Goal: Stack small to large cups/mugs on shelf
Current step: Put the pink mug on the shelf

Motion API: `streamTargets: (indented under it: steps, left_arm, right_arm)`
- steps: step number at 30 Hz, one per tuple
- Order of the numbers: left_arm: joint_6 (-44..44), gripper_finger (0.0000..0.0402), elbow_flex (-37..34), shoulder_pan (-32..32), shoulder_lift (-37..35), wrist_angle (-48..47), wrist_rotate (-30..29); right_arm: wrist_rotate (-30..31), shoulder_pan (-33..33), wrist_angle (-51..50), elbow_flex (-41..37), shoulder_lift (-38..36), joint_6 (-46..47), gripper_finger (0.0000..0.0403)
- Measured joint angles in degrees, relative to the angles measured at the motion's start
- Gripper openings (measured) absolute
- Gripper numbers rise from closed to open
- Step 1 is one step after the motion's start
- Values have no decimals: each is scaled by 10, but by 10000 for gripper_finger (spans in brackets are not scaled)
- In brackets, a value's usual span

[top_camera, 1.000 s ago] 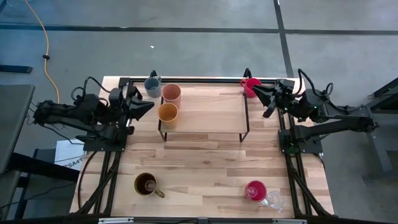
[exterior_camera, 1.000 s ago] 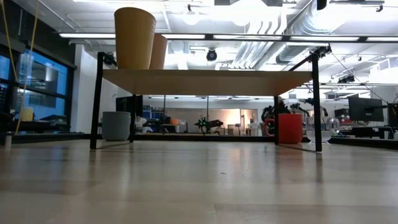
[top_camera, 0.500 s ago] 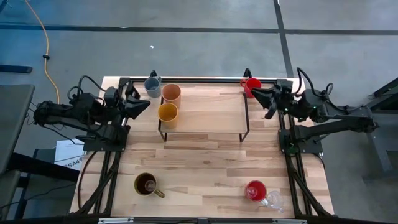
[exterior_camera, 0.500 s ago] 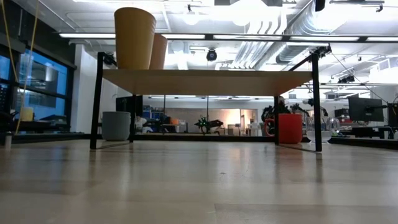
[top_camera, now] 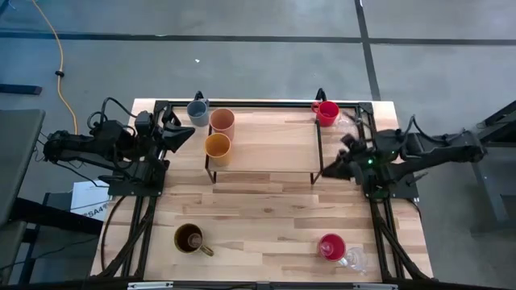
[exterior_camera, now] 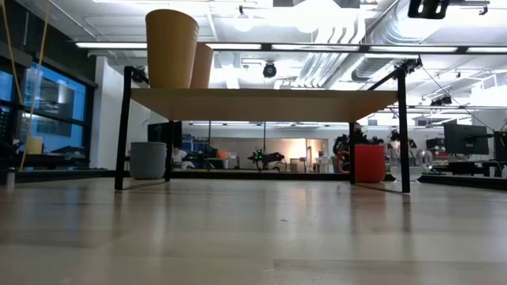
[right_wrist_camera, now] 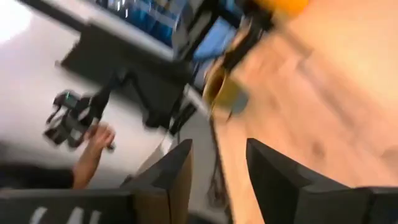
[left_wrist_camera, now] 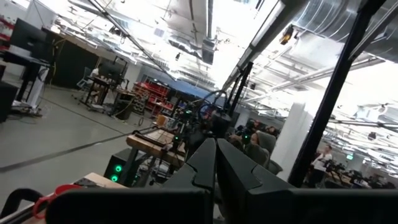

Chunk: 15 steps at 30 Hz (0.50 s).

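The right gripper [top_camera: 329,171] hung by the right end of the shelf [top_camera: 266,145], near its front right leg, with its fingers [right_wrist_camera: 273,180] spread apart and nothing between them. The left gripper [top_camera: 189,135] waited just left of the shelf, its fingers [left_wrist_camera: 233,171] pressed together and holding nothing.

On the shelf's left end stood the peach tumbler [top_camera: 222,122] at the back and the orange-yellow cup [top_camera: 218,146] just in front of it; the low view showed both upright on the plank, the orange-yellow cup [exterior_camera: 171,47] partly covering the peach tumbler [exterior_camera: 203,65]. The grey-blue mug [top_camera: 197,112] sat on the table [top_camera: 266,217] at the far left corner of the shelf. A red cup [top_camera: 326,112] sat at the far right corner, also on the table.

Well apart, along the near edge of the table, the dark-brown mug [top_camera: 189,238] stood on the left, and a pink cup [top_camera: 330,246] stood on the right with a clear glass cup [top_camera: 355,259] just beside it.
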Motion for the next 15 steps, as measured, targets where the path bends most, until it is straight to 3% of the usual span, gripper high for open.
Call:
streamTargets:
  steps: [5,15]
  left_arm:
    - [0,3,0,0,0,0,0]
    - [0,3,0,0,0,-1,0]
  right_arm:
    - [-4,62,-103,72,47,0,156]
    - [-4,121,-456,251,153,37,157]
